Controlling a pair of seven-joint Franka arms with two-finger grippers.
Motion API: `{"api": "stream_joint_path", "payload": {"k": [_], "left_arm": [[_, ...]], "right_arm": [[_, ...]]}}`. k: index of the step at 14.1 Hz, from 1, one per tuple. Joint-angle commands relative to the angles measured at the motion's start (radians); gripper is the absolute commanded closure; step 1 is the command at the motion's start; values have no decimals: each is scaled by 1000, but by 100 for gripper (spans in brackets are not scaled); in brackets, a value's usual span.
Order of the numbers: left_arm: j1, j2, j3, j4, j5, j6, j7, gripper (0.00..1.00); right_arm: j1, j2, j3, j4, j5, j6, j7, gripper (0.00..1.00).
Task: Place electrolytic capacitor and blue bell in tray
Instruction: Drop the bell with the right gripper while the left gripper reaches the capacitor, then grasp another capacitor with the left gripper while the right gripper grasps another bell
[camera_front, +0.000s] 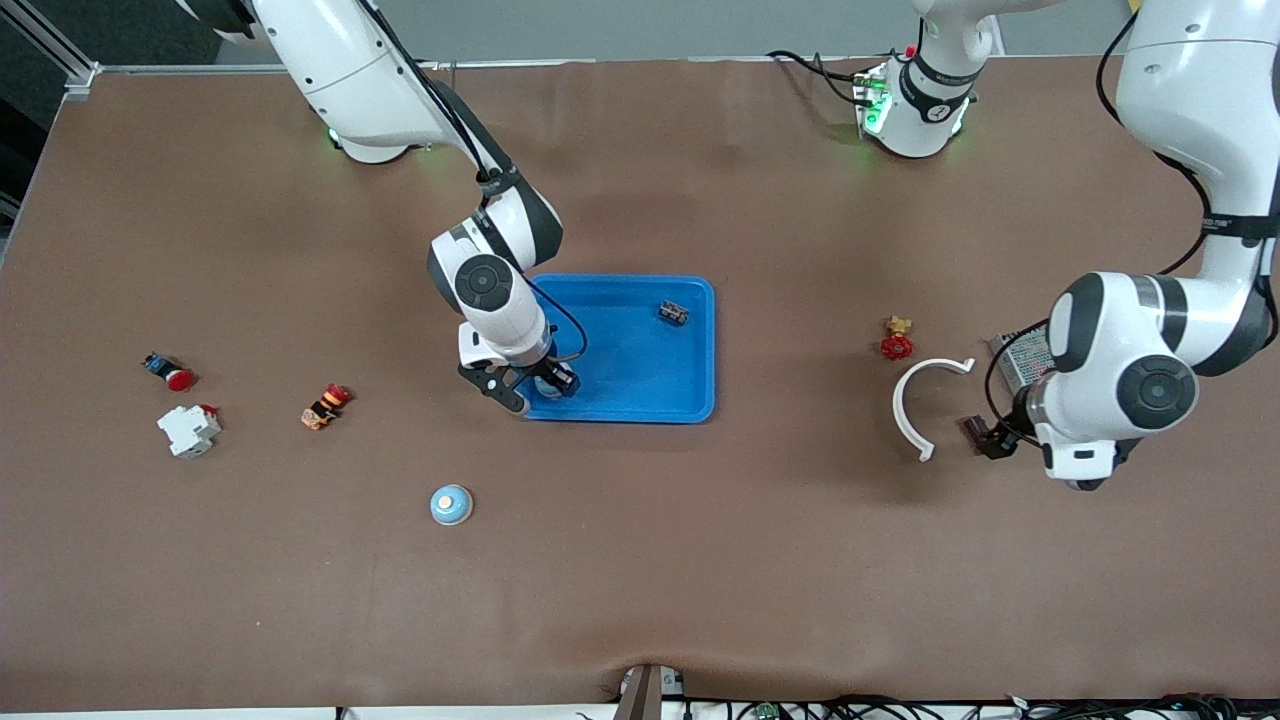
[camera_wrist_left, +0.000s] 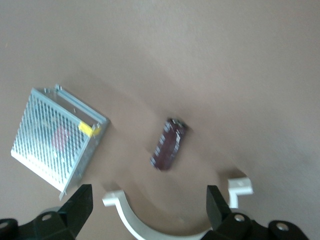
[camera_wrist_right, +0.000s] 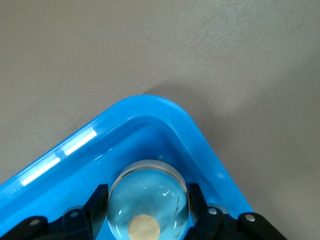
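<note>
Front view shows the right gripper (camera_front: 535, 388) low over the corner of the blue tray (camera_front: 640, 395) nearest the camera, toward the right arm's end; its fingers (camera_wrist_right: 95, 202) are releasing a blue bell (camera_wrist_right: 148, 202) inside that corner. The left gripper (camera_wrist_left: 147, 207) hangs with fingers spread wide over the electrolytic capacitor (camera_wrist_left: 169, 143), which lies on the worktop (camera_front: 700, 560) between a white curved clamp (camera_front: 920, 400) and a metal mesh box (camera_wrist_left: 55, 142). A second blue bell (camera_front: 451, 504) sits on the worktop, nearer the camera than the tray.

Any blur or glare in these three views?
Left wrist view: motion-smeared, the dark maroon cylindrical capacitor streaked, the metal mesh box soft. Right wrist view: sharp, white glare strips on the bright-blue plastic tray rim, a reflection on the pale blue domed bell. Front view: even light, soft arm shadows on the brown table.
</note>
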Motion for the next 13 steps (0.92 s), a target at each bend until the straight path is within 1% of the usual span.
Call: {"api": "stream_joint_path", "payload": {"k": [1,2,3,5,8,11,13], "left_arm": [[34,12,-11,-10,21,35,56,0],[50,26,-11,-7,21,45,72,0],[63,33,-11,-10,23,61,87,0],[86,52,-11,-7,21,91,140,0],[98,95,-14,-2,6,188,148,0],[86,115,-22,-7,-21,220,142,0],[81,118,-24,-14,-34,220,142,0]], "right_arm": [[14,4,-11,28,-11,-22,29,0],[11,-6,-11,31,-11,-51,23,0],[7,-29,-11,46,-11,-110,19,0],[-6,-39,-11,103,-11,-216,-10,0],[-69,-40,-11,175,-11,-308,-125,0],[-129,-39,-11,221,-11,-333,-256,0],[-170,-14,-11,268,-11,-330,-349,0]]}}
